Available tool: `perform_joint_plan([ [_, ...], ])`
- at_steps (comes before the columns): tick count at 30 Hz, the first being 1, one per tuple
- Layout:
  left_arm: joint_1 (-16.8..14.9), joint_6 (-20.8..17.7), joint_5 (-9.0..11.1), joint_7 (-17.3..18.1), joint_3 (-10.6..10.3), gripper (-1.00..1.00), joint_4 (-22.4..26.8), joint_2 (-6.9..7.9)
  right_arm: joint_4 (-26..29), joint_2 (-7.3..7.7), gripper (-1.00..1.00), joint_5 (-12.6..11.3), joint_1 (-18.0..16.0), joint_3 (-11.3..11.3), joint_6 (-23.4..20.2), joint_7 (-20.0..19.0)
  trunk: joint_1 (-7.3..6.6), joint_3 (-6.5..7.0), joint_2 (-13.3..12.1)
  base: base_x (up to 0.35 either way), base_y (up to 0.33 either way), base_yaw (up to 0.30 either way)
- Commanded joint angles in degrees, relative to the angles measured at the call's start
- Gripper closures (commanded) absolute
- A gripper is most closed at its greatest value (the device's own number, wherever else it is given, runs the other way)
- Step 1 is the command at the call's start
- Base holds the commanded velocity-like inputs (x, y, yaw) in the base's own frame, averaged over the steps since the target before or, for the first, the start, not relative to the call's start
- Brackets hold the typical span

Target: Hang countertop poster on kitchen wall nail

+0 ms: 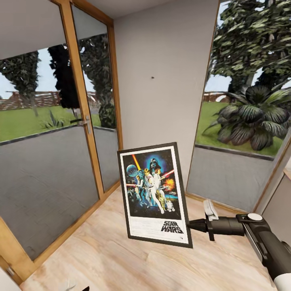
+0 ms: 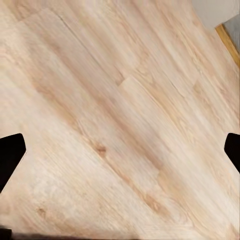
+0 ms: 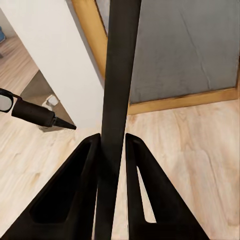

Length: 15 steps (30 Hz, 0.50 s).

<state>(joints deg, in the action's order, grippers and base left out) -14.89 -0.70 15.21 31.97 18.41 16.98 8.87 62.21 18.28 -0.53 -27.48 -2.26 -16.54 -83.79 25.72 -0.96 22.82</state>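
Note:
The black-framed Star Wars poster (image 1: 153, 194) hangs upright above the floor, its artwork facing me. My right gripper (image 1: 190, 225) is shut on its lower right edge. In the right wrist view the two fingers (image 3: 85, 170) pinch the frame's thin black edge (image 3: 121, 70). A wall nail (image 1: 152, 76) is a dark speck on the pale grey wall, well above the poster's top. My left gripper (image 2: 120, 150) is open over bare wood floor, its fingertips (image 2: 10, 150) far apart. The countertop is out of view.
A wood-framed glass door (image 1: 81, 121) with a handle (image 1: 87, 121) stands to the left of the wall strip (image 1: 161, 113). A large window (image 1: 242, 161) with a low grey panel is to the right. Pale plank floor (image 1: 121, 254) lies below.

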Motion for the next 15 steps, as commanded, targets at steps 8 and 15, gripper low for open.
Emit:
perform_joint_plan([
  [8,-0.05,-0.08,0.2,0.45,0.21,-1.0,-0.04,0.0,0.02,0.0,1.0,-0.08,-0.04,-0.03,-0.8,-0.32,0.06,0.04,0.1,0.3,0.209,-0.062],
  [15,-0.05,-0.02,0.17,0.46,0.22,-1.0,-0.09,0.0,0.02,0.0,1.0,-0.08,-0.03,-0.03,-0.78,-0.32,0.06,0.28,0.1,0.26,0.266,-0.134],
])
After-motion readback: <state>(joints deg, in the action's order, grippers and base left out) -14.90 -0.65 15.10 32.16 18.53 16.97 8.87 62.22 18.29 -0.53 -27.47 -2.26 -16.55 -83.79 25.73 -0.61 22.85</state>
